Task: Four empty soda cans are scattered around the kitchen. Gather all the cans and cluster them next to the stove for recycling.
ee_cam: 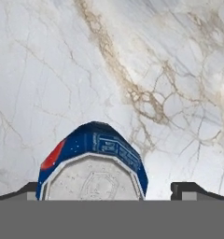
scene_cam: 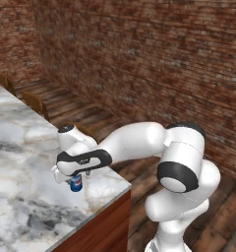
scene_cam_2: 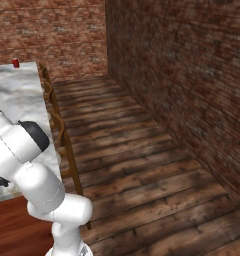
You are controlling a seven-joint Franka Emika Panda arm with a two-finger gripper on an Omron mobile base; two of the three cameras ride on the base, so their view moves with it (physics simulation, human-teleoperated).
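Blue soda can (scene_cam: 76, 183) stands upright on the marble counter (scene_cam: 21, 147), near the counter's corner, directly under the hand. Gripper (scene_cam: 73, 178) is poised over it from above, pincer apart at full spread; in the hand view the two dark fingertips (ee_cam: 186, 190) sit low on either side of the can (ee_cam: 92, 163), one mostly masked by the can's body, neither visibly touching it. Judgement: the hand is lined up top-down so the fingers can straddle the can's sides before closing, which suits a small upright cylinder; the can is off-centre toward one finger, so a small sideways correction may be wanted or the close could nudge it over. Nothing is held yet. Left base view gives the overall posture: arm reaching low across the counter edge, wooden chair backs (scene_cam: 35, 102) along the far side of the counter, brick wall behind. It hides the fingers behind the hand's dark-banded body. Hand view supplies what that lacks: silver lid, blue wall with a red patch, and the open gap. Right base view adds a red can (scene_cam_2: 15, 62) standing far off at the counter's other end, well apart from the blue one; judged another of the four to gather. Stove not located from here.
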